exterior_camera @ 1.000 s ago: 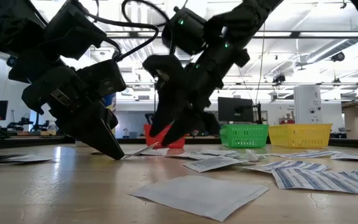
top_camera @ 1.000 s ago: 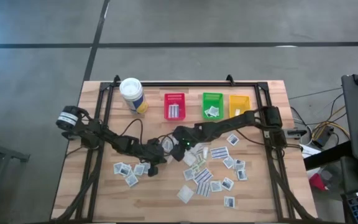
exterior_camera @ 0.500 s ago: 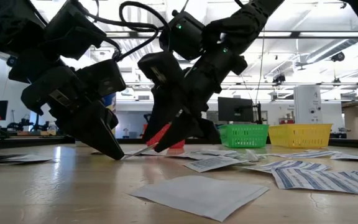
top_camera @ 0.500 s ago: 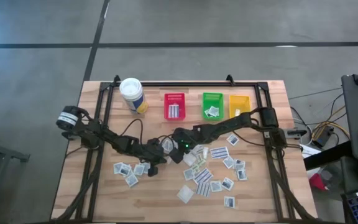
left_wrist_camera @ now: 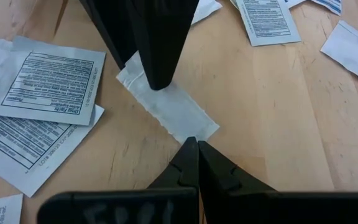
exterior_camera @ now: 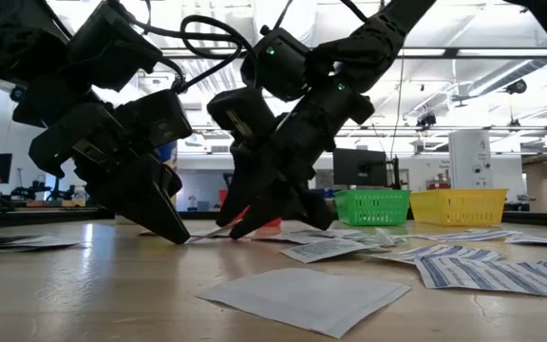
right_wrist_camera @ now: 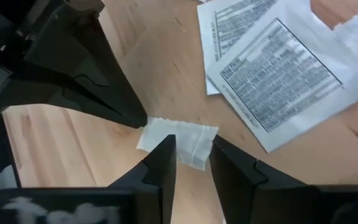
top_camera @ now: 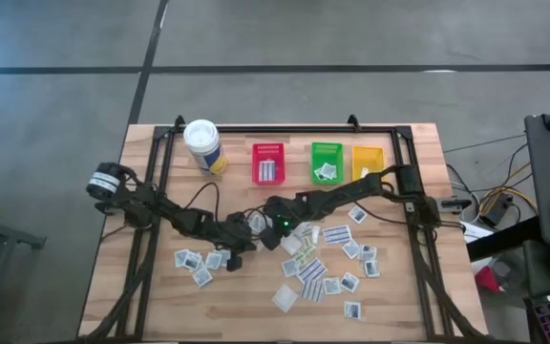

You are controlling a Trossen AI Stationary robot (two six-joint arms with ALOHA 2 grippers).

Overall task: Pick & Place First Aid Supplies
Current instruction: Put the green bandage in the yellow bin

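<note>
Right wrist view shows the right end effector [right_wrist_camera: 191, 163] narrowly straddling a small packet [right_wrist_camera: 178, 141] pinned by the closed left end effector [left_wrist_camera: 193, 149]

canister [top_camera: 202, 144]: white, yellow label, upright at the table's far left
red bin [top_camera: 268, 162]: beside the canister
green bin [top_camera: 327, 161]: middle of the row
yellow bin [top_camera: 368, 160]: right end
table [top_camera: 160, 296]: bare wood

Both dark arms stretched low toward mid-bench, left gripper [top_camera: 241, 242] tip down with jaws pressed together, right gripper [top_camera: 269, 237] facing it, jaws narrowly parted
</note>
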